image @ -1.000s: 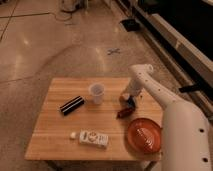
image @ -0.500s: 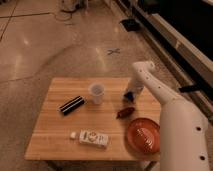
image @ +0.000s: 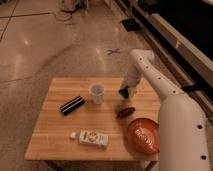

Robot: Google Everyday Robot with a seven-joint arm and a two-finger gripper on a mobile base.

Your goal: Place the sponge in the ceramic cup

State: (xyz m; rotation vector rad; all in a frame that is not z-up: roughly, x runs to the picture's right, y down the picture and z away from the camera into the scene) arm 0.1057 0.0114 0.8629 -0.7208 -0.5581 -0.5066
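Note:
The blue sponge (image: 123, 92) sits at the tip of my gripper (image: 124, 90), which is shut on it just above the table's right-centre. The arm comes in from the lower right and bends over the table's far right edge. The white ceramic cup (image: 96, 93) stands upright on the table a short way left of the sponge, its mouth open and unobstructed.
The wooden table (image: 55, 125) also carries a black striped bar (image: 72, 105) left of the cup, a dark red oblong item (image: 125, 112) below the gripper, an orange-red bowl (image: 143, 135) at the front right and a white bottle (image: 93, 138) lying at the front.
The gripper with the sponge has shifted slightly left and up, closer to the cup. Nothing else on the table has moved.

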